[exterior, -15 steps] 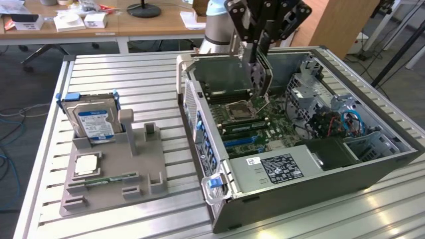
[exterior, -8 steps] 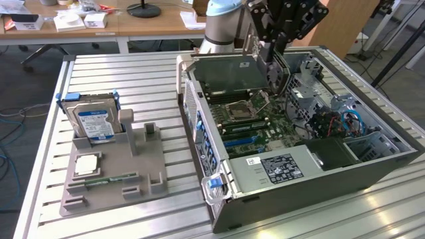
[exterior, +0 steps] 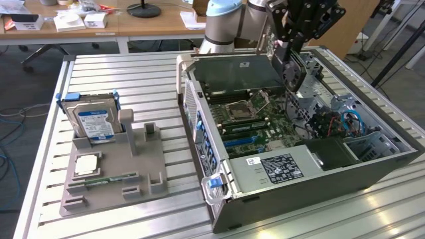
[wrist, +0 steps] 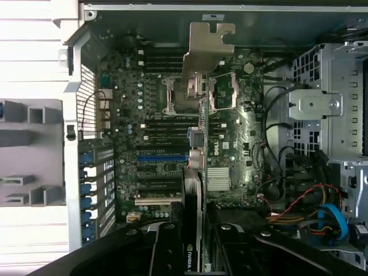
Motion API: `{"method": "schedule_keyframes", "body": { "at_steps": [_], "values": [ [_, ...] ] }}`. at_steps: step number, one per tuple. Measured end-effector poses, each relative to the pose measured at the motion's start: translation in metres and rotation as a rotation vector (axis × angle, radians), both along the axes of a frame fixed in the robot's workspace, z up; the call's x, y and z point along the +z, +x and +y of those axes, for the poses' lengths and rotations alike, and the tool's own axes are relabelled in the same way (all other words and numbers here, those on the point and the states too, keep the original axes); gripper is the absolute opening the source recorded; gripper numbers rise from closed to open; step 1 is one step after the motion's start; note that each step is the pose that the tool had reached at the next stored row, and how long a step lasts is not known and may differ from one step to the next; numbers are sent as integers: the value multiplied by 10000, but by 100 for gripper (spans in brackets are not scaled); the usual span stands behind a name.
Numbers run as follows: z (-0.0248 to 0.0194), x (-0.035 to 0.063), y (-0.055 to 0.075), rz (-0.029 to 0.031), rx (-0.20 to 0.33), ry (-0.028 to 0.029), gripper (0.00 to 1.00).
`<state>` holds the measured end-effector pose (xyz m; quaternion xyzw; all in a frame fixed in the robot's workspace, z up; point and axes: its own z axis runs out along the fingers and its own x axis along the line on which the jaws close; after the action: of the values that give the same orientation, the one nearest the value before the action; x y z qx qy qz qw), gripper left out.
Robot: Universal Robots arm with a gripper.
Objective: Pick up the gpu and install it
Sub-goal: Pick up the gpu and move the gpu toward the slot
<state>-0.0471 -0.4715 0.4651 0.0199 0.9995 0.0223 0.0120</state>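
Claw (exterior: 290, 47) was clamped on gpu (exterior: 293, 72), held edge-on over open computer case (exterior: 312, 184), Nvidia logo (wrist: 188, 256) showed on its edge, hard drive (exterior: 95, 124) label was unreadable

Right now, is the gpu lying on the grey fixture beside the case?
No, the gripper holds the gpu upright over the open computer case.

Exterior view high and oblique over the tabletop (exterior: 119, 74), wrist view close above, facing straight down past the end effector (wrist: 194, 253) into the open case (wrist: 144, 26), both sharing the motherboard (exterior: 256, 122) (wrist: 155, 172).
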Motion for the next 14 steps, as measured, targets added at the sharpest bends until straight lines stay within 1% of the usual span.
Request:
{"method": "schedule_keyframes", "body": {
  "at_steps": [4,6,11,14],
  "values": [
    [0,0,130,0,10,0,26],
    [-1,0,169,0,20,0,26],
    [0,0,176,0,25,1,26],
    [0,0,193,0,217,0,26]
  ]
}}
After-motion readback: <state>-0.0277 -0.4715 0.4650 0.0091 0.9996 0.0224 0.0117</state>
